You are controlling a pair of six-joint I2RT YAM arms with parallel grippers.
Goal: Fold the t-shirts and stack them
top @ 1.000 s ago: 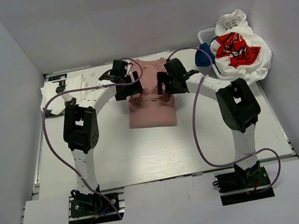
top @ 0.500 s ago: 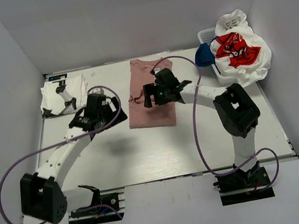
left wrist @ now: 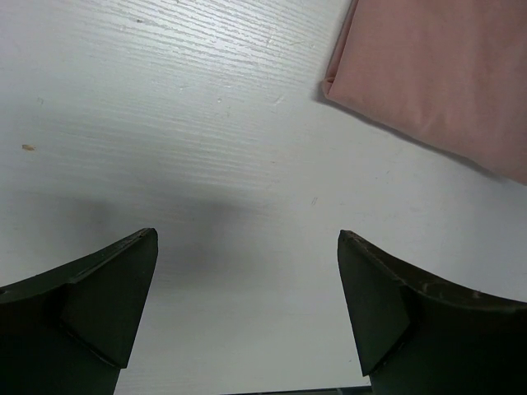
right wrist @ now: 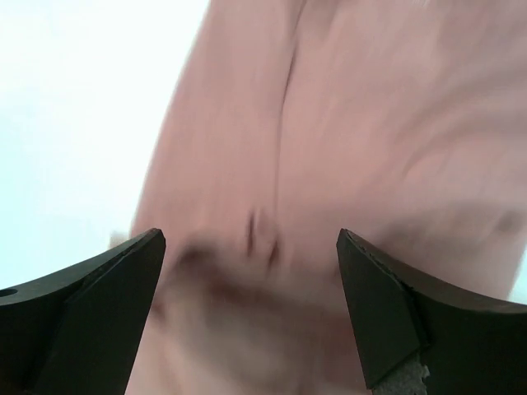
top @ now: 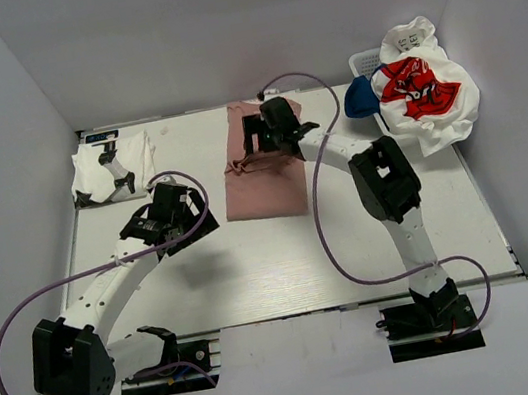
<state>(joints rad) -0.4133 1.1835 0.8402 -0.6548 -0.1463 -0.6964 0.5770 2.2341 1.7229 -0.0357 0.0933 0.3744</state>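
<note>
The dusty-pink t-shirt (top: 264,182) lies in a long narrow fold at the table's middle back. It also shows in the left wrist view (left wrist: 436,74) and the right wrist view (right wrist: 346,123). My right gripper (top: 256,140) is open just above its far half, with creased pink cloth between the fingers in the blurred right wrist view (right wrist: 251,239). My left gripper (top: 184,216) is open and empty over bare table left of the shirt's near corner (left wrist: 247,239). A white tee with red graphic (top: 423,90) and a navy tee (top: 359,98) are heaped at the back right.
A folded white tee (top: 112,167) with dark print lies at the back left corner. The white slotted basket (top: 363,62) stands under the heap at the back right. White walls close in the table on three sides.
My left arm has swung away from the pink shirt, left and nearer, and now hangs over bare table. My right gripper has moved toward the shirt's far end.
</note>
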